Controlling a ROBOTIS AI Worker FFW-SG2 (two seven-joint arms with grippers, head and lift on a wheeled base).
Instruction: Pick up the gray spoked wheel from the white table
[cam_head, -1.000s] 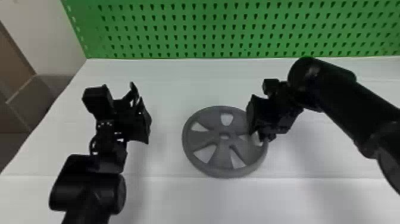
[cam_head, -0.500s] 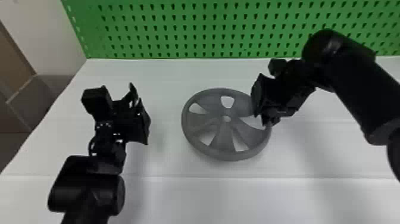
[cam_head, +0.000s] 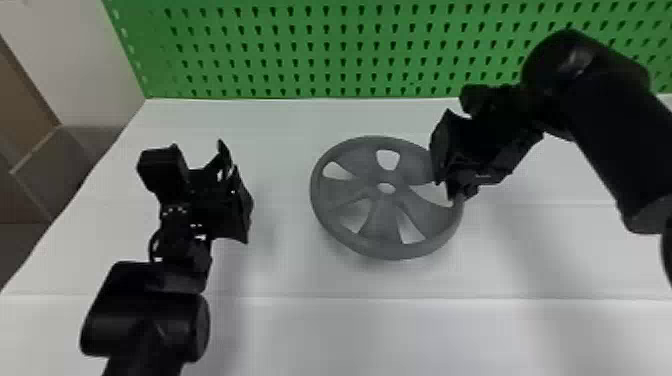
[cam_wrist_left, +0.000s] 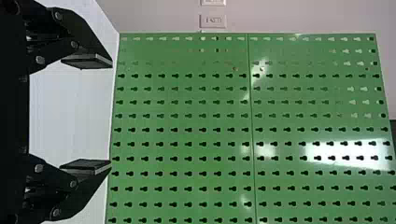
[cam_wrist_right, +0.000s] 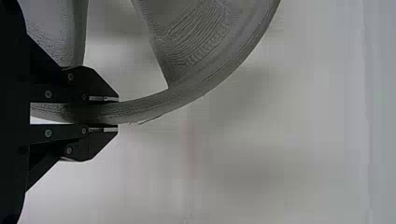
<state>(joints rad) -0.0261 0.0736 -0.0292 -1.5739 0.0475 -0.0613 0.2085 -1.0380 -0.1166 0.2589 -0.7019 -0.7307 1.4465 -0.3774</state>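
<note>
A broad white desk (cam_head: 310, 335) lay beneath both grippers, and an upright green perforated board (cam_head: 300, 55) stood beyond them. The gray spoked wheel, rigid-looking and probably plastic (cam_head: 385, 215), reached out from the right gripper (cam_wrist_right: 116, 114) toward the robot's left side, seemingly raised over the desk and slightly tilted. It looked fairly light for its breadth and stiff, with little give to expect; the thin spokes (cam_head: 345, 194) might have been its more fragile part. The left gripper (cam_wrist_left: 111, 115) waited well apart from the wheel, its fingers (cam_wrist_left: 88, 60) spread with nothing between them. The right gripper's two flat black fingers (cam_wrist_right: 88, 84) were clamped on the rim (cam_wrist_right: 182, 97), one on either side of the band. That was a sound place to take hold, though gripped at one edge, the wheel could sag or twist, and its finely ridged surface might slip under a loose squeeze.
</note>
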